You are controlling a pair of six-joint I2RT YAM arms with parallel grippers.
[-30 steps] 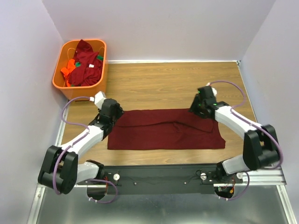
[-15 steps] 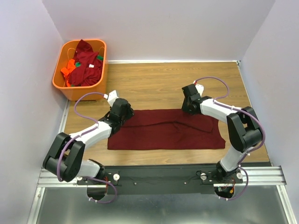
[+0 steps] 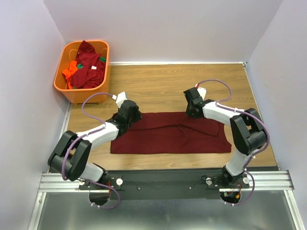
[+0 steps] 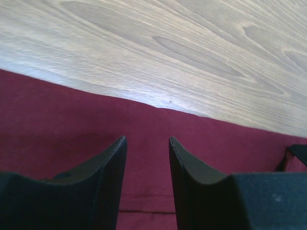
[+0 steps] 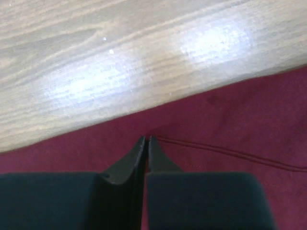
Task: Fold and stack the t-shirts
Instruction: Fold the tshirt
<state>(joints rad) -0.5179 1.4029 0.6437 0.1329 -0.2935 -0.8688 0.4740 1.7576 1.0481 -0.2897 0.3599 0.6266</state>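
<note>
Right gripper (image 5: 145,138) is clenched, seemingly nipping the far hem of the maroon t-shirt (image 3: 168,136); left gripper (image 4: 147,140) stands released over that same edge. This shirt lies partly folded on the wooden table (image 3: 163,84). Far left, more t-shirts (image 3: 88,67) heap in the orange basket (image 3: 81,95).

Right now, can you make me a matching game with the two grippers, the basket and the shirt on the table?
Things:
1. left gripper
2. right gripper
3. orange basket
4. maroon t-shirt

States:
A. partly folded on the table
B. jaws shut at the cloth's edge
C. jaws open over the cloth
D. holds a pile of shirts

Pairs: 1-C, 2-B, 3-D, 4-A
</note>
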